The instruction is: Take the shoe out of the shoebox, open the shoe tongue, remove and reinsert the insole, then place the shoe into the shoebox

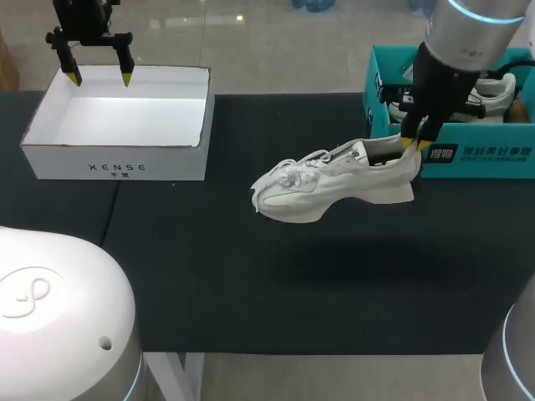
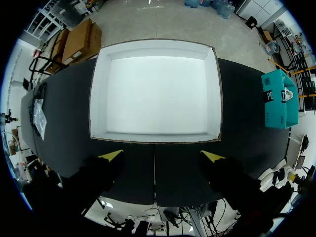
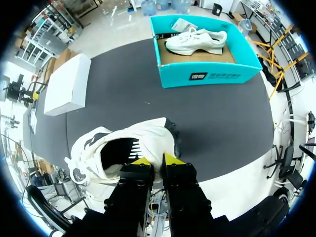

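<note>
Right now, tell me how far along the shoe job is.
Done: one white shoe is out of the teal shoebox, lifted clear of the table. In hand: the right gripper is shut on its heel. Left, apparently: tongue, insole, and boxing; the laces look done up, and the left gripper hangs open over the white box.

White shoe [image 1: 326,190], teal shoebox [image 1: 489,157], plain white box [image 1: 117,163], black table [image 1: 251,288]

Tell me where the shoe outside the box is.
In the head view, the shoe hangs right of centre above the table, its heel clamped in the right pincer, just in front of the teal shoebox.
</note>
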`<state>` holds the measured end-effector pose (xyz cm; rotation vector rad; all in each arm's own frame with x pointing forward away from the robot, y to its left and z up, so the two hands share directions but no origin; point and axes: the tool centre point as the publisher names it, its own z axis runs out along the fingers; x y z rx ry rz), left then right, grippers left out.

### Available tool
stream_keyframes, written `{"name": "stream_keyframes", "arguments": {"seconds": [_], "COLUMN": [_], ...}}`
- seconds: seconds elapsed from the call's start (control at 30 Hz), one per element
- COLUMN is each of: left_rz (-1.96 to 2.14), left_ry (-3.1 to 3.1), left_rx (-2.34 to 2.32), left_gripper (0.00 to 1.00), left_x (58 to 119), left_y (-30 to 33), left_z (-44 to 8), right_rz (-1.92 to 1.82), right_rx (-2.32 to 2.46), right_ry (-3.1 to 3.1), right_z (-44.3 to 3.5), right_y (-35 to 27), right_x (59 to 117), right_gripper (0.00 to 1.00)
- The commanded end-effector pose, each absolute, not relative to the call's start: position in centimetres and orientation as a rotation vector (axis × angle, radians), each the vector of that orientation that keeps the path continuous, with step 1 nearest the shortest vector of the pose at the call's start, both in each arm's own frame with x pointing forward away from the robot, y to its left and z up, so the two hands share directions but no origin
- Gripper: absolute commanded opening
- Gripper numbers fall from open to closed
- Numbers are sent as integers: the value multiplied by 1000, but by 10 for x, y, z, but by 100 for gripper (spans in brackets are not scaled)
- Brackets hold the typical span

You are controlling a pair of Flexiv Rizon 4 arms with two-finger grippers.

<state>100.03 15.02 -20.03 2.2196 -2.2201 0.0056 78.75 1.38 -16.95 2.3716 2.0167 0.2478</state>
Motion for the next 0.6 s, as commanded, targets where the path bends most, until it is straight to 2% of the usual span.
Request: {"name": "stream_keyframes", "arguments": {"seconds": [0.03,0.6], "left_rz": [2,2], "left_ry": [-2220,-2220], "left_rx": [2220,2220], "left_gripper": [100,100], "left_x": [1000,1000], "left_y": [150,150], "left_z": [-200,-200], "right_rz": [252,269], "right_rx": [2372,2523], "right_ry": [2017,1817], "right_z": [-169,-186], "right_y": [13,13], "right_x": [788,760], "right_gripper": [0,0]}}
